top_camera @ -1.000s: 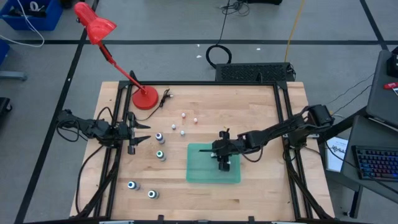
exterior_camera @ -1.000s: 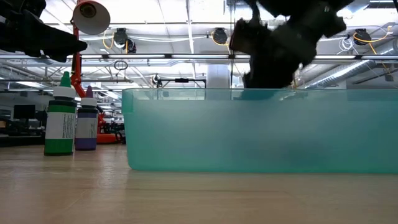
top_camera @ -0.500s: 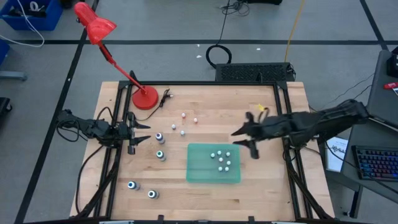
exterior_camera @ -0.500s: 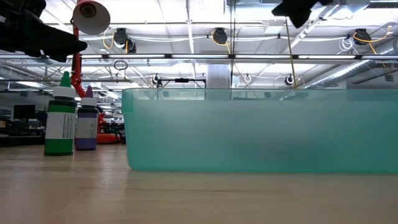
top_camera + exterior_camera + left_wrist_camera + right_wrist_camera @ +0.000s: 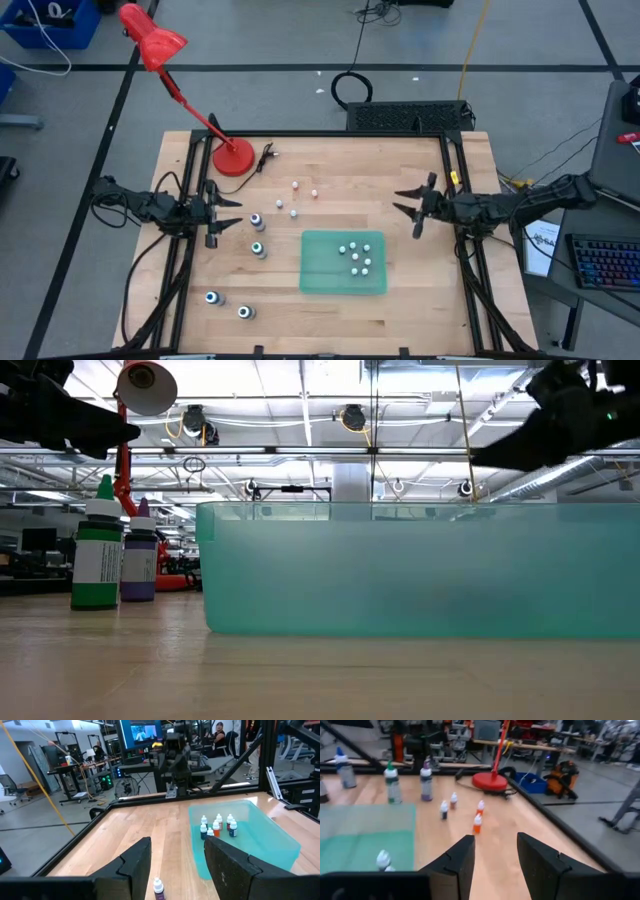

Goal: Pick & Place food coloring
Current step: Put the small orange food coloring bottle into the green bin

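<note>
The food coloring bottles are split up. Several small ones [image 5: 356, 256] stand in the green tray [image 5: 320, 275]. Several more small ones [image 5: 296, 198] stand on the wood behind it; in the right wrist view they [image 5: 477, 825] show ahead of the fingers. Bigger dark-topped bottles [image 5: 257, 234] stand left of the tray, and two [image 5: 228, 305] stand near the front edge. My right gripper [image 5: 410, 210] hangs open and level at the table's right side, touching nothing. My left gripper [image 5: 236, 212] waits open at the left edge, with a purple-topped bottle [image 5: 158, 889] below its fingers.
A red desk lamp stands with its base [image 5: 233, 158] at the table's far left. A black frame [image 5: 452, 150] borders the table. Bare wood lies right of the tray and along the front edge. People show in the room beyond [image 5: 218, 731].
My right gripper has risen out of the green tray and drawn back toward the table's right edge, tipping from pointing down to level. The small bottles in the tray, hidden under it before, now show standing there.
</note>
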You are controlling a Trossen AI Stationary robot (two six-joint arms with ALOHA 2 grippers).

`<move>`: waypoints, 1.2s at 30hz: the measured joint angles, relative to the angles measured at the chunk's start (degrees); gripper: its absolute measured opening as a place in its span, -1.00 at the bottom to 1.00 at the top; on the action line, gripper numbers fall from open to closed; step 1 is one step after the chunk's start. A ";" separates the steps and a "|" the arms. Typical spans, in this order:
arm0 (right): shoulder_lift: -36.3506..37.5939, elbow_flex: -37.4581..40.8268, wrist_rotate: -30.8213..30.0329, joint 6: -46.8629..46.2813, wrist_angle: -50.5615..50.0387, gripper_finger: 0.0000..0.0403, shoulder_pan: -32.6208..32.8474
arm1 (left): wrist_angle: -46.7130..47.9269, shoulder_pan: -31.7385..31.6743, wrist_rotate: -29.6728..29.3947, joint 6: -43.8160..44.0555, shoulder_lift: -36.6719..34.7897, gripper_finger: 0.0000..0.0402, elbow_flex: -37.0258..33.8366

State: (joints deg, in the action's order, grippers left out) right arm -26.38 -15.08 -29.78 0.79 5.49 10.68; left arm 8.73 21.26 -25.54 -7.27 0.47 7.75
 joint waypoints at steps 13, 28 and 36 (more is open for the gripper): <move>13.49 7.64 4.83 0.88 -4.33 -0.42 -0.08 | 0.19 -0.02 0.03 -0.19 0.01 -0.07 0.01; 26.36 11.68 14.38 1.29 -5.92 -0.48 -2.78 | 0.07 0.00 -0.34 0.04 0.00 -0.07 0.00; 26.13 11.77 16.48 -3.66 -3.63 -0.48 -4.26 | -1.43 -0.02 -5.23 -0.36 0.00 -0.07 0.00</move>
State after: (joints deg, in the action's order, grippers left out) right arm -0.25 -3.31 -13.30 -2.87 1.87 6.42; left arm 7.30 21.23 -30.77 -7.62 0.47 7.75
